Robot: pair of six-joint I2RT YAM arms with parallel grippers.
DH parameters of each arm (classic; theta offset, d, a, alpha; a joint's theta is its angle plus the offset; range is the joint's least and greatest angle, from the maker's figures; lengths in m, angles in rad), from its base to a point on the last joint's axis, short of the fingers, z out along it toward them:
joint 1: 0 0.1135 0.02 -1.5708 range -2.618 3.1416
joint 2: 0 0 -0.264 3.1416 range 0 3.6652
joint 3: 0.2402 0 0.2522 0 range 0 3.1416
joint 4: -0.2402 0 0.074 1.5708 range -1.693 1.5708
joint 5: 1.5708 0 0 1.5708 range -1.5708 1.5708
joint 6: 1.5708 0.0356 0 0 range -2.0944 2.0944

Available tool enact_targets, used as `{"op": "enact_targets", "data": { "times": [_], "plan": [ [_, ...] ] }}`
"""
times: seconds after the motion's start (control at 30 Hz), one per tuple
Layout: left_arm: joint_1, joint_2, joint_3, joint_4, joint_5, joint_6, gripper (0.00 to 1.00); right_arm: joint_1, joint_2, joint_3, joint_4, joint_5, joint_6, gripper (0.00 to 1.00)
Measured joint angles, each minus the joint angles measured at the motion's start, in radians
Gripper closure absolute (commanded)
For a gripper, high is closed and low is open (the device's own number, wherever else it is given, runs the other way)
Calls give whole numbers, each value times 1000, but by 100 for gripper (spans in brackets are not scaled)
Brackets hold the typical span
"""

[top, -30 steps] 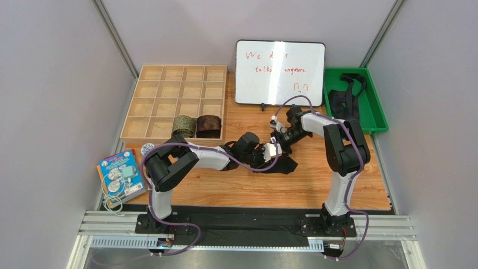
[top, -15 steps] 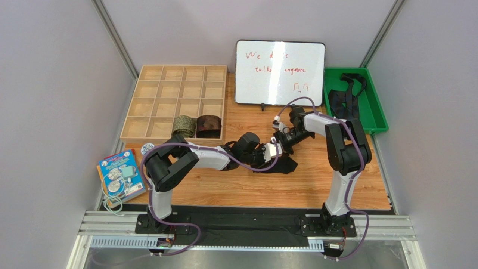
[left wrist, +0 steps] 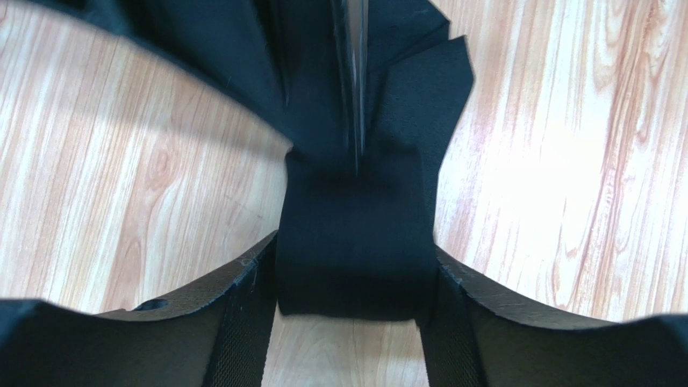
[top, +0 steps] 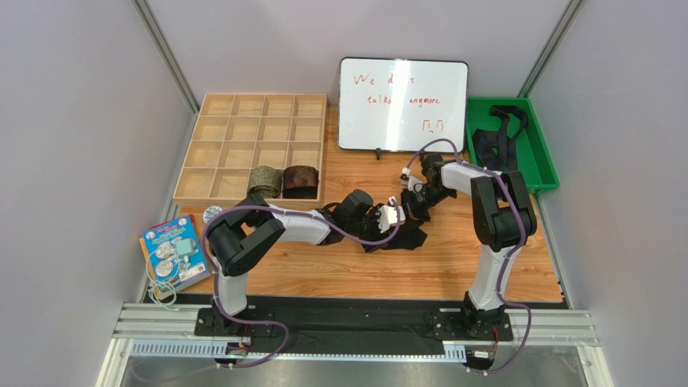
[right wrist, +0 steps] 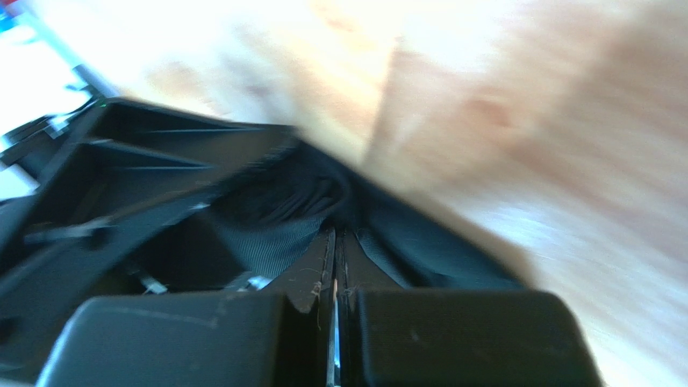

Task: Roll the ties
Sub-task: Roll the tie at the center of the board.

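Note:
A black tie (top: 409,235) lies bunched on the wooden table at the centre. My left gripper (top: 390,218) reaches in from the left. In the left wrist view my left gripper (left wrist: 353,251) is open around a rolled or folded end of the black tie (left wrist: 351,201), with the fingers (left wrist: 242,322) at its sides. My right gripper (top: 415,203) is just behind it. Its jaws (right wrist: 335,239) are shut and pinch a strip of the same tie (right wrist: 266,234), which rises taut and edge-on in the left wrist view (left wrist: 356,72).
A wooden compartment tray (top: 234,129) at the back left holds a rolled olive-green tie (top: 265,179) and a rolled reddish-brown tie (top: 300,181). A whiteboard (top: 402,103) stands at the back. A green bin (top: 539,153) holds more black ties (top: 491,145). A book (top: 172,251) lies at the left.
My right gripper has shifted a little to the right and turned, still pinching the tie. My left gripper has stayed almost still on the tie.

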Motion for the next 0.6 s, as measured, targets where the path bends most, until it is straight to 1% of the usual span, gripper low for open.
{"op": "enact_targets", "data": {
  "times": [0.07, 0.17, 0.3, 0.37, 0.43, 0.53, 0.6],
  "plan": [
    [2, -3, 0, -6, -4, -5, 29, -6, 0, 0, 1, 48, 0, 100],
    [3, -10, -2, -18, -6, -13, 26, -6, 7, 0, 12, 129, -6, 100],
    [3, -21, -13, -21, -9, -19, 25, -1, 8, 5, 4, 146, -5, 100],
    [3, -33, -26, -23, -11, -19, 47, 5, 8, 9, 0, 156, -6, 100],
    [3, -40, -34, -24, -9, -18, 66, 10, 8, 14, -5, 162, -6, 100],
    [3, -41, -35, -24, -7, -22, 76, 13, 10, 22, -12, 164, -10, 100],
    [3, -41, -39, -21, -7, -20, 77, 13, 12, 28, -17, 164, -18, 100]
  ]
}}
